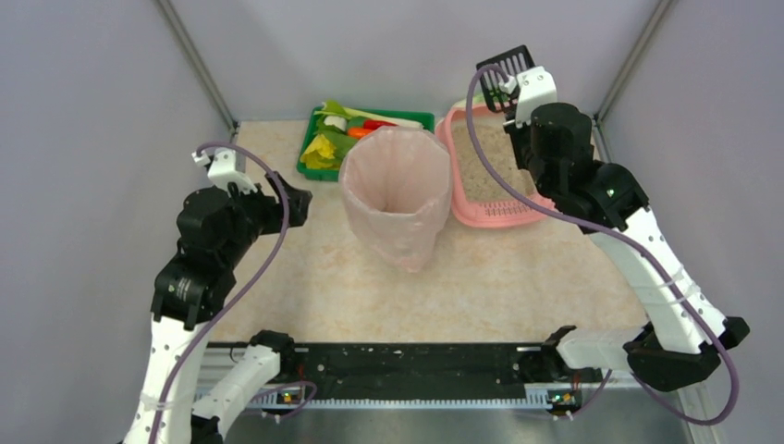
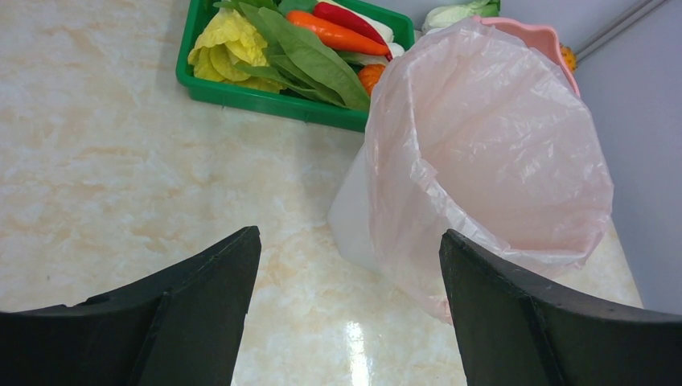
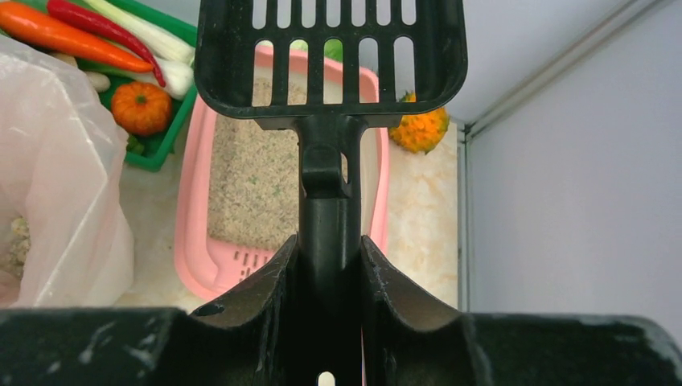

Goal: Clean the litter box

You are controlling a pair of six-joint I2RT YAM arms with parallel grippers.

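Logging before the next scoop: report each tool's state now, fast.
Left tool: open, holding nothing.
Right tool: closed on the black scoop, gripping its handle.

This is a robot test cell in a lab, not a lived-in room. Plain pale grey walls (image 1: pixel 92 92) close it in on the left, back and right, joined at the back corners by bare metal struts (image 1: pixel 194 60). The left arm (image 1: pixel 199 268) and right arm (image 1: pixel 647 259) rise from a black rail (image 1: pixel 407 365) fixed along the near edge of a marble-patterned tabletop (image 1: pixel 314 277). The household things are a staged set of props: a green tray (image 1: pixel 421 117) of glossy, toy-like vegetables (image 1: pixel 324 148), a bag-lined bin (image 1: pixel 398 185), a pink litter box (image 1: pixel 490 215) and, at the right arm's end, a black slotted scoop (image 1: pixel 507 67).
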